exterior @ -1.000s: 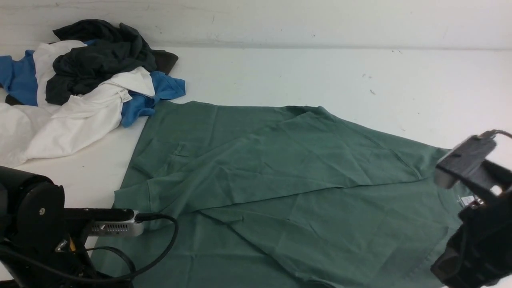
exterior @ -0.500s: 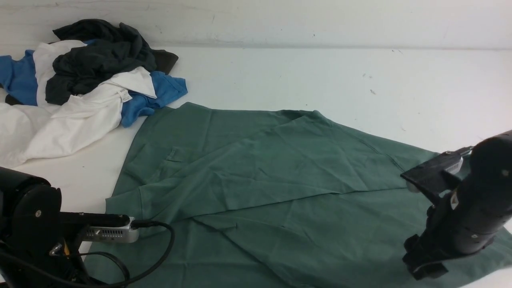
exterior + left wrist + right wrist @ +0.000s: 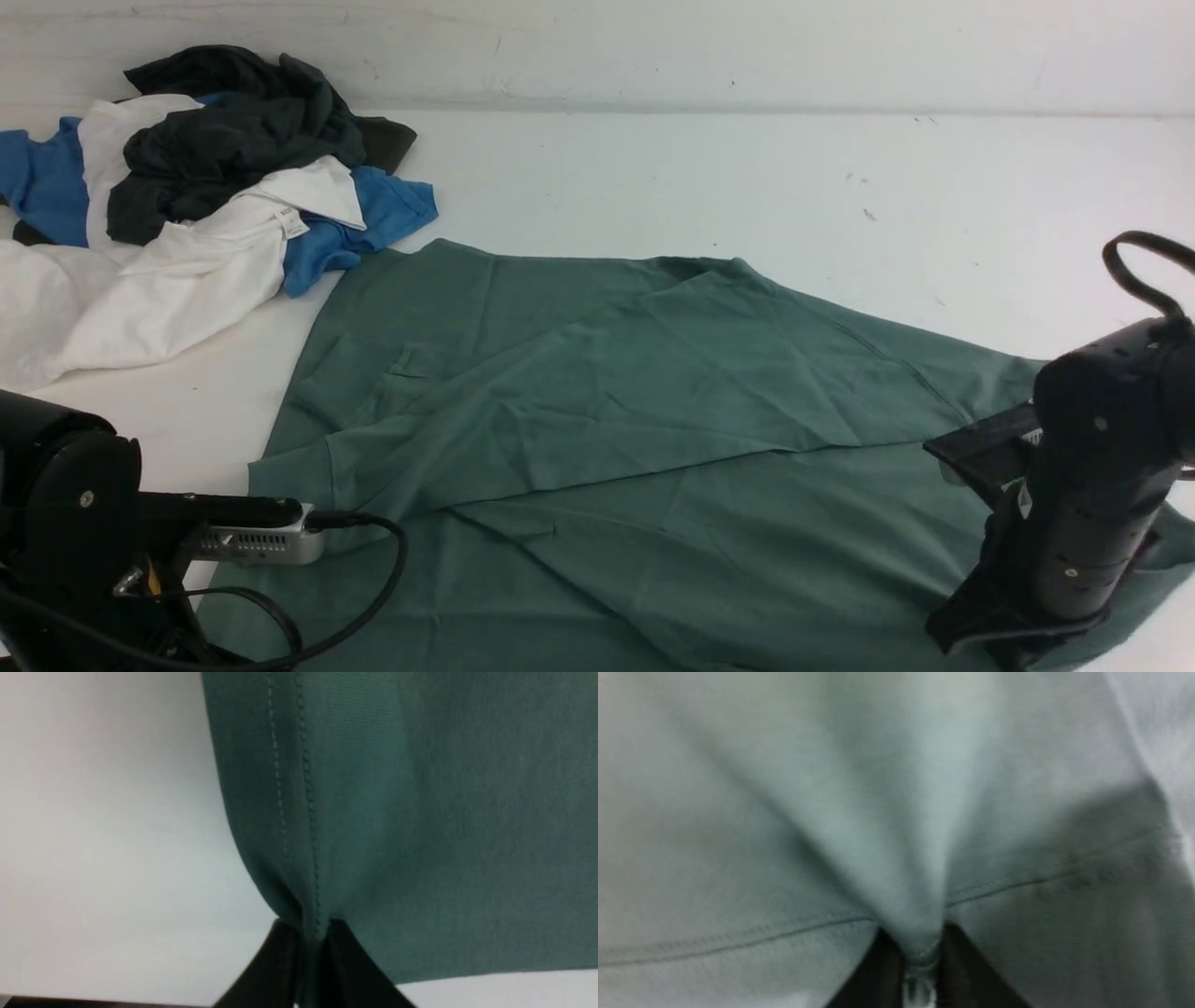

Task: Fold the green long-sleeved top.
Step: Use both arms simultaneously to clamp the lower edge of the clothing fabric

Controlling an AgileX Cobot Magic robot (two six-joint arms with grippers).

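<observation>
Right tool (image 3: 920, 952) has dropped onto green top (image 3: 653, 420) (now pinching fabric).

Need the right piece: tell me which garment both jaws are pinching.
The green long-sleeved top, spread flat; both wrist views show its fabric pinched. The blue, white and dark grey heap at far left lies untouched.
</observation>
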